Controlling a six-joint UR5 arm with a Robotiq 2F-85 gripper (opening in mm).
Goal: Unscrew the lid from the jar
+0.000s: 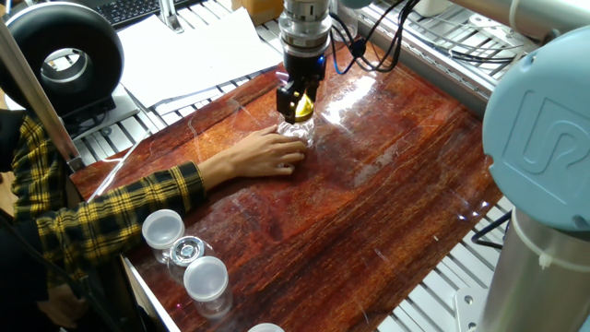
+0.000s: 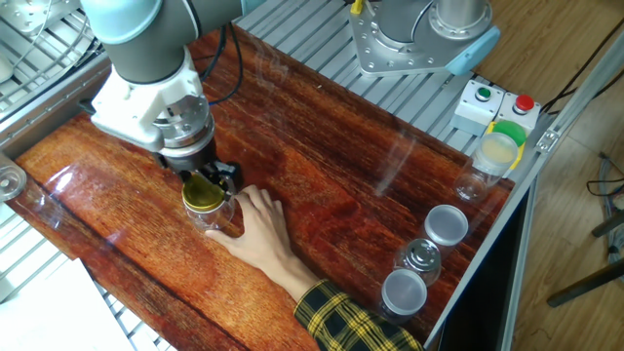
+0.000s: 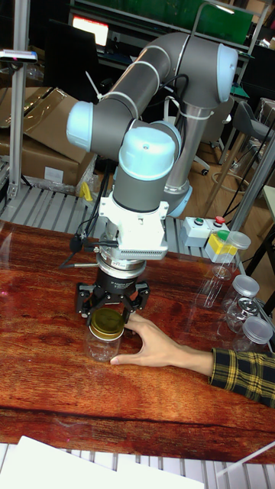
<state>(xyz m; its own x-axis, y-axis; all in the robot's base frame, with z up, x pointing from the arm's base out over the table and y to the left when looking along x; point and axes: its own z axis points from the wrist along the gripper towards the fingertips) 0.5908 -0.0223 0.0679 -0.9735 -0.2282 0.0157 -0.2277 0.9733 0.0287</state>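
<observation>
The clear glass jar (image 1: 297, 131) (image 2: 211, 218) (image 3: 102, 348) stands upright on the red wooden table (image 1: 387, 194). A person's hand (image 1: 263, 153) (image 2: 256, 231) (image 3: 153, 344) rests against its side and steadies it. The yellow-gold lid (image 1: 302, 110) (image 2: 202, 196) (image 3: 107, 324) sits on the jar's neck. My gripper (image 1: 299, 103) (image 2: 203, 187) (image 3: 109, 309) comes straight down from above, its fingers closed around the lid's rim. The lid looks level on the jar; the threads are hidden by the fingers.
Two clear cups with white lids (image 1: 164, 229) (image 1: 206, 278) and a small glass piece (image 1: 188, 249) stand at one table corner near the person's plaid sleeve (image 1: 101, 207). A button box (image 2: 497, 102) and a yellow box with a green button (image 2: 499, 148) sit by another edge. White paper (image 1: 194, 51) lies behind the jar.
</observation>
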